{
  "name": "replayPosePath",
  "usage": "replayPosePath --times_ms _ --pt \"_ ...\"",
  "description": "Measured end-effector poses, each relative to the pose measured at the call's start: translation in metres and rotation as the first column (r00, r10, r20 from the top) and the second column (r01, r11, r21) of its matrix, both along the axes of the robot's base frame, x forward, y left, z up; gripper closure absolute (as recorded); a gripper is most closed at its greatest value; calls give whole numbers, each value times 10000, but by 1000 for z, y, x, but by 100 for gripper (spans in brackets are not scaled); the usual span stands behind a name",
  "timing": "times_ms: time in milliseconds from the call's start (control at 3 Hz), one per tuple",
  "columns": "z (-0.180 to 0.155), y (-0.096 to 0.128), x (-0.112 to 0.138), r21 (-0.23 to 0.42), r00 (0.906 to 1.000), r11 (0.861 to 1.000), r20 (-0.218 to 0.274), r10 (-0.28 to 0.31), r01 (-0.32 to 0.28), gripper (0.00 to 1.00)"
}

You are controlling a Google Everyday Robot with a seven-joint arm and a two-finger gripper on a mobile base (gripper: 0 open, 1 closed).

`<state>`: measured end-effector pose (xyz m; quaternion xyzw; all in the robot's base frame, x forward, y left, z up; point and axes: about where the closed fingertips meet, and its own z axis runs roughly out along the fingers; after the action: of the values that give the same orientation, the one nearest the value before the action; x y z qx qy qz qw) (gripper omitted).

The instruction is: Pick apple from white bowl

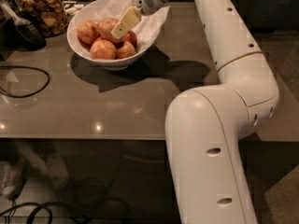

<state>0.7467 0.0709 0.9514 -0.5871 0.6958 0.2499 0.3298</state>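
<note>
The white bowl (77,45) stands on the grey table at the back left, lined with crumpled white paper. It holds several apples. The apple (105,26), the largest and pale yellow-orange with a reddish blush, lies near the middle of the pile. My gripper (124,23) reaches down into the bowl from the upper right and sits right over the apple's right side, covering part of it. Smaller orange-red apples (103,49) lie in front, and a deep-red one (132,38) lies to the right.
A glass jar of brown snacks (44,10) stands left of the bowl, with a dark object (25,32) beside it. A black cable (25,82) loops on the table's left side. My white arm (219,125) fills the right foreground. The table's front edge (84,136) runs across.
</note>
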Motion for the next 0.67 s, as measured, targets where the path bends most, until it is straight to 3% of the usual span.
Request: replayPosePath --times_ms 667 --pt "-9 6 6 -45 9999 10000 -133 67 -68 29"
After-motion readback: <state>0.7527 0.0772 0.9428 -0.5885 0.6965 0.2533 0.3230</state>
